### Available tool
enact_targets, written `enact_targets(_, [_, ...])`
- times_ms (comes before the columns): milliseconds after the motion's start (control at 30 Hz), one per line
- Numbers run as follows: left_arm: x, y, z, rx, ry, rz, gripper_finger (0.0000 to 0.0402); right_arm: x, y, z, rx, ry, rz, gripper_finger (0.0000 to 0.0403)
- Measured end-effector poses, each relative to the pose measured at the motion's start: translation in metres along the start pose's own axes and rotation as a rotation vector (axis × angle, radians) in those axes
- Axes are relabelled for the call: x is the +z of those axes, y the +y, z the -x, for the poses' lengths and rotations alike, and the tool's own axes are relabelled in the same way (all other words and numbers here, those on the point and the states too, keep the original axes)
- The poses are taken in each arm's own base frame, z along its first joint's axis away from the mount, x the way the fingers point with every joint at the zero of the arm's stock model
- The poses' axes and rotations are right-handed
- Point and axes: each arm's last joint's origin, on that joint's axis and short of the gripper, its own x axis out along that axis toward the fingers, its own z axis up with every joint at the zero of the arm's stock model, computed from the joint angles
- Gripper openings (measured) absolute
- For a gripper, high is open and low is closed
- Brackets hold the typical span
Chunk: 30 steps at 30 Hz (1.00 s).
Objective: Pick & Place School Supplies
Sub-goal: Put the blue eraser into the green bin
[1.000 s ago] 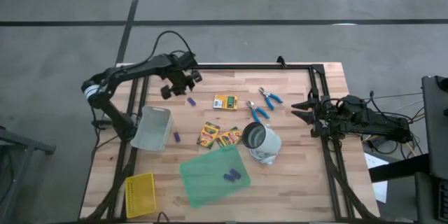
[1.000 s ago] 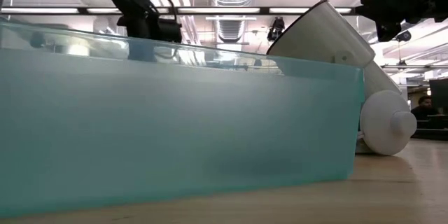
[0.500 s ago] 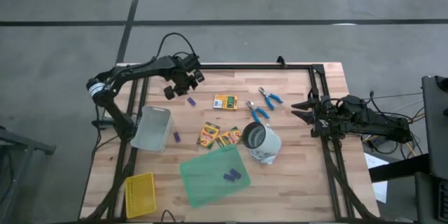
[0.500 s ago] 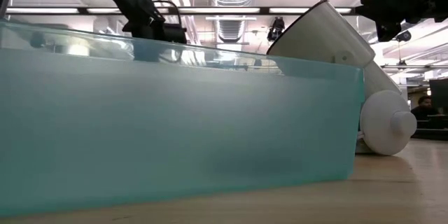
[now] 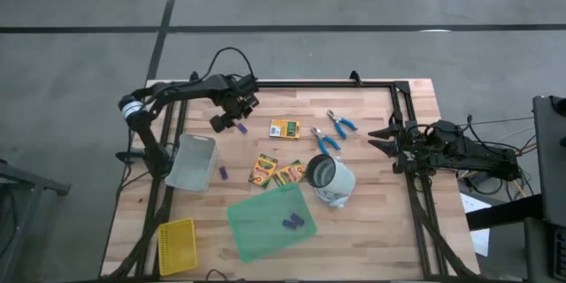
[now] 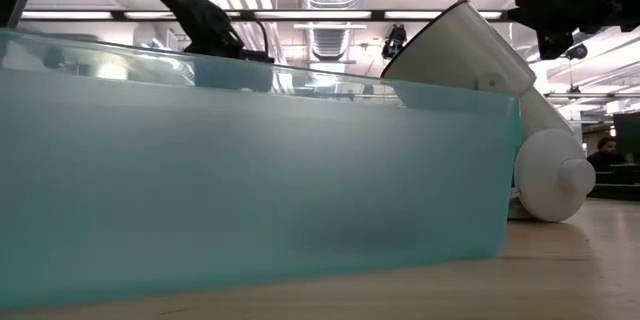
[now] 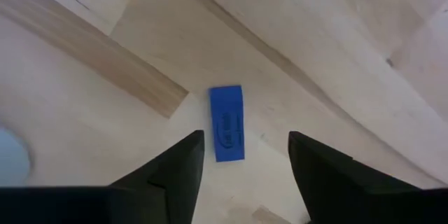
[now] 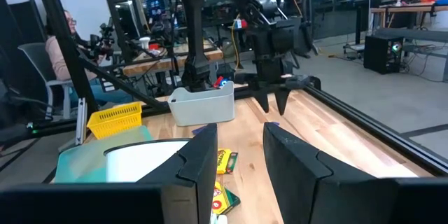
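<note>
A small purple-blue oblong piece [image 7: 227, 131] lies flat on the wooden table at the far left. My left gripper [image 7: 245, 140] points down over it, open, with one finger on either side and not touching it. In the high view the gripper [image 5: 232, 122] partly covers the piece [image 5: 240, 127]. Three yellow-and-green crayon boxes [image 5: 285, 128], [image 5: 263, 170], [image 5: 289, 175] and two blue-handled tools [image 5: 340, 122], [image 5: 324, 141] lie mid-table. Another purple piece [image 5: 225, 173] lies beside a clear bin [image 5: 192, 161]. My right gripper [image 5: 378, 140] waits open at the right edge.
A translucent green bin [image 5: 256, 230] with purple pieces [image 5: 293, 222] in it stands near the front edge, filling most of the low view. A white jug [image 5: 332, 179] lies tipped beside it. A yellow mesh basket [image 5: 176, 246] sits at the front left corner. A black frame borders the table.
My left gripper has come down toward the purple piece, shifting slightly toward the table's right and near edges and rolling a little about its own axis. In the low view it has sunk behind the green wall. Nothing on the table has moved.
</note>
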Motion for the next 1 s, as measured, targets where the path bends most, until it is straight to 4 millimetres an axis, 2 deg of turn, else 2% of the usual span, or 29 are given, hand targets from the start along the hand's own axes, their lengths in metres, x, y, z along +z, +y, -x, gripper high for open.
enact_targets(533, [-0.001,-0.003,-0.025,0.067,-0.006,-0.015,0.0201,0.000,0.000,0.000,0.000,0.000,0.000,0.0114])
enact_targets(700, [-0.001,-0.004,-0.026,0.062,-0.016,-0.039,0.0197,0.000,0.000,0.000,0.000,0.000,0.000,0.0114])
enact_targets(1000, [-0.004,-0.005,-0.026,0.044,-0.066,-0.073,0.0163,0.000,0.000,0.000,0.000,0.000,0.000,0.0114])
